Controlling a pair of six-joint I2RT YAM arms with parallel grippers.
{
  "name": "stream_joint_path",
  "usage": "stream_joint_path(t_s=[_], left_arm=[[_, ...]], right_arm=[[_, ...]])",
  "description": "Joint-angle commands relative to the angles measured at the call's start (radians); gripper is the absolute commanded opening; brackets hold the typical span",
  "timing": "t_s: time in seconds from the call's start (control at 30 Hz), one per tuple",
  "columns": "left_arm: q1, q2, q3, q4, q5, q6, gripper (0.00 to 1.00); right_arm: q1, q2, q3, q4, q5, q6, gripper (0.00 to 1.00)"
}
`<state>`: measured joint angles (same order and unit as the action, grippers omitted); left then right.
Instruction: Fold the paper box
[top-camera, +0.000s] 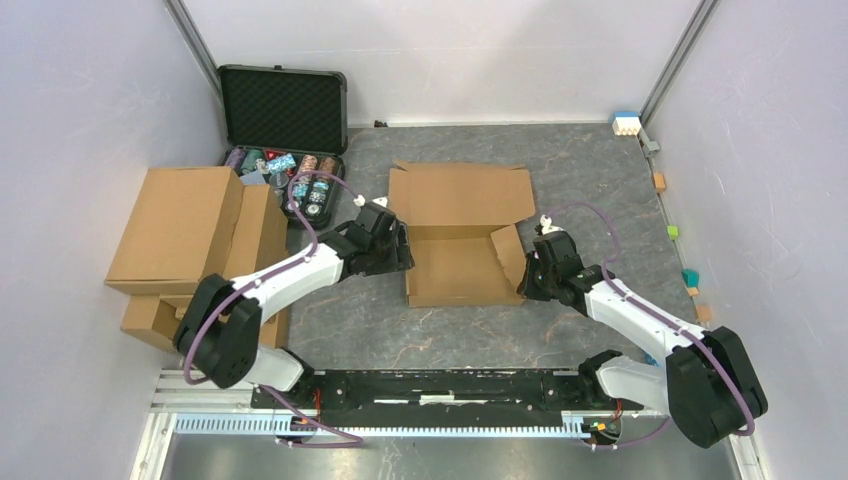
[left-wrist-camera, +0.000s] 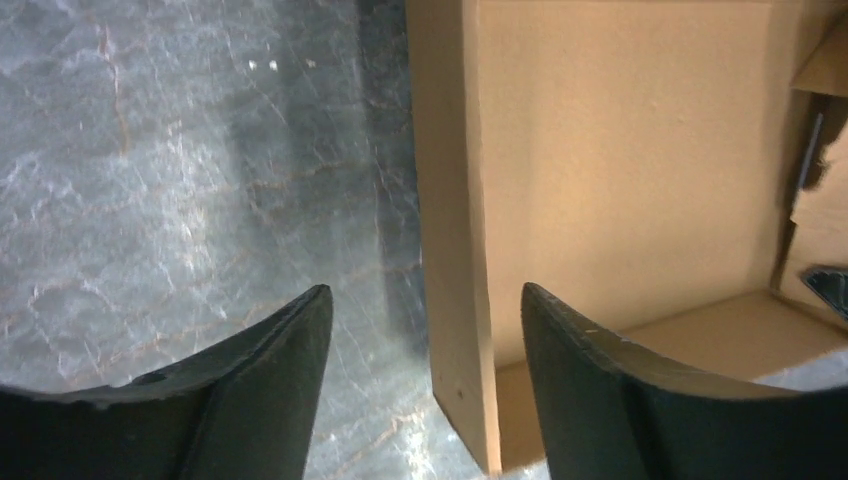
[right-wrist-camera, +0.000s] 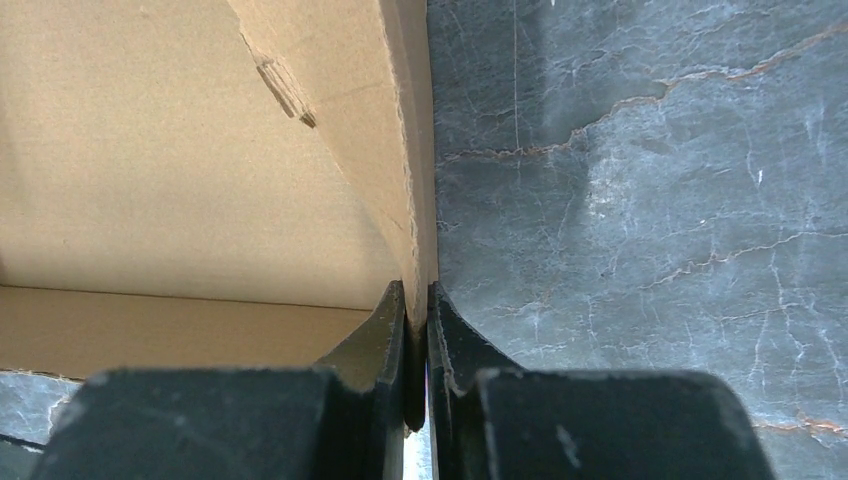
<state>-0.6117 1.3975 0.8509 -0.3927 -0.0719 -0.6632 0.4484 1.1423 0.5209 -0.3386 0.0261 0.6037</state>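
The paper box (top-camera: 455, 235) lies half formed on the dark table, its brown lid panel flat at the back and its tray toward me. My left gripper (top-camera: 402, 252) is at the box's left side. In the left wrist view, the left gripper (left-wrist-camera: 425, 290) is open and its fingers straddle the upright left wall (left-wrist-camera: 450, 200) without touching it. My right gripper (top-camera: 527, 277) is at the box's right side. The right wrist view shows the right gripper (right-wrist-camera: 417, 290) shut on the raised right wall (right-wrist-camera: 400, 150), with the box's inside (right-wrist-camera: 150, 150) to its left.
A pile of ready-made brown cartons (top-camera: 190, 235) stands at the left beside my left arm. An open black foam-lined case (top-camera: 283, 105) with coloured chips sits at the back left. Small coloured blocks (top-camera: 627, 122) line the right wall. White walls close in both sides.
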Motion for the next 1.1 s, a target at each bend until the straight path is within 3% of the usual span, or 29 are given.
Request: stream_joint_path(t_s=[0.0, 0.07, 0.13, 0.2, 0.27, 0.3, 0.43, 0.63, 0.8, 1.07], left_arm=[[0.021, 0.076, 0.031, 0.142, 0.003, -0.004, 0.71], [0.022, 0.099, 0.012, 0.175, 0.006, -0.006, 0.65], [0.021, 0.113, -0.012, 0.227, 0.041, -0.006, 0.53], [0.02, 0.124, -0.016, 0.244, 0.063, 0.013, 0.26], [0.012, 0.126, -0.013, 0.233, 0.055, 0.036, 0.05], [0.007, 0.124, -0.007, 0.218, 0.042, 0.054, 0.02], [-0.011, 0.095, 0.016, 0.127, -0.037, 0.112, 0.02], [-0.036, 0.049, 0.006, 0.067, -0.087, 0.127, 0.02], [-0.047, 0.032, -0.011, 0.06, -0.094, 0.115, 0.02], [-0.058, 0.026, -0.018, 0.058, -0.113, 0.114, 0.02]], right_arm=[[0.009, -0.006, 0.0, -0.012, 0.024, -0.054, 0.01], [0.009, -0.003, 0.01, -0.018, 0.035, -0.078, 0.03], [0.009, 0.005, 0.018, -0.011, 0.042, -0.11, 0.07], [0.009, 0.024, 0.033, 0.003, 0.019, -0.165, 0.11], [0.007, 0.054, 0.057, 0.009, -0.037, -0.248, 0.18], [0.008, 0.068, 0.07, 0.009, -0.071, -0.27, 0.2], [0.008, 0.082, 0.072, 0.051, -0.129, -0.309, 0.34], [0.002, 0.074, 0.085, 0.082, -0.139, -0.31, 0.66], [-0.027, 0.071, 0.093, 0.095, -0.157, -0.313, 0.77], [-0.088, 0.09, 0.117, 0.161, -0.258, -0.275, 0.81]])
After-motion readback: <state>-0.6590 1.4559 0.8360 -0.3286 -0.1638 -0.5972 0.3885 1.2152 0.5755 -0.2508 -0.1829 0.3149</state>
